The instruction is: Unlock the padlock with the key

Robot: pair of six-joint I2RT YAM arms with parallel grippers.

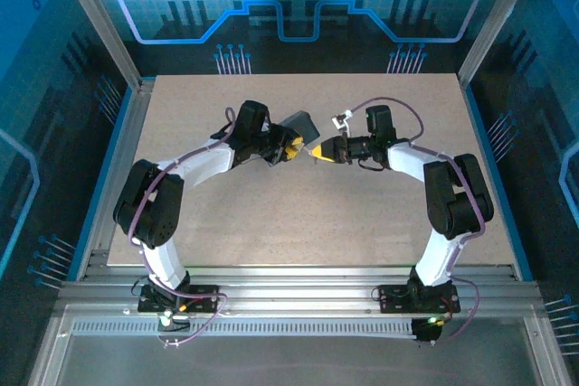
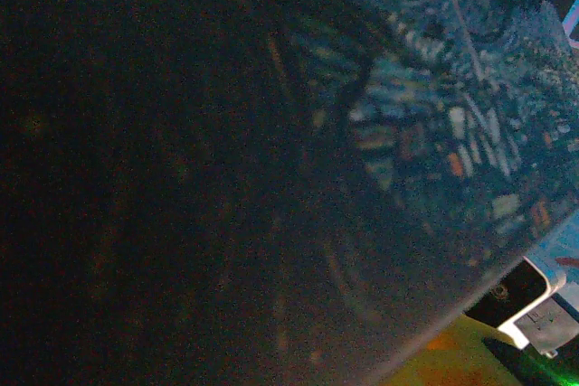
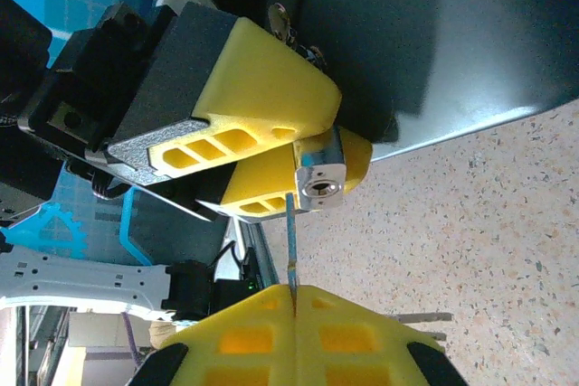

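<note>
Right hand (image 3: pixel 292 288): yellow fingers pressed together, clamped on the key (image 3: pixel 290 241). The thin blade stands out from the fingertip seam toward 12 o'clock in the right wrist view. The blade's tip ends just beside the padlock (image 3: pixel 320 178), at about 9 o'clock of the round keyhole. The tip is not in the keyhole.

Padlock: small silvery squarish body, keyhole face turned to the right wrist camera. It sits between the two yellow fingers of the left hand (image 3: pixel 333 133), one finger at its 11 o'clock, the other behind it toward 3 o'clock. The left hand is closed on the padlock body. Shackle not made out. A small metal piece (image 3: pixel 285 20) shows at the padlock's 11 o'clock, against the box edge; cannot tell what it is.

Box (image 3: pixel 434 42): dark, directly behind the left hand, its lower edge well above the speckled counter (image 3: pixel 488 241). In the left wrist view the box (image 2: pixel 434 133) sits very close to the lens, showing a blue swirl pattern.

Overhead: left hand (image 1: pixel 294 147) and right hand (image 1: pixel 317 153) meet tip to tip near the counter's (image 1: pixel 298 223) centre, the right hand at 3 o'clock of the left. The box (image 1: pixel 300 123) lies at 12 o'clock of the meeting point.
</note>
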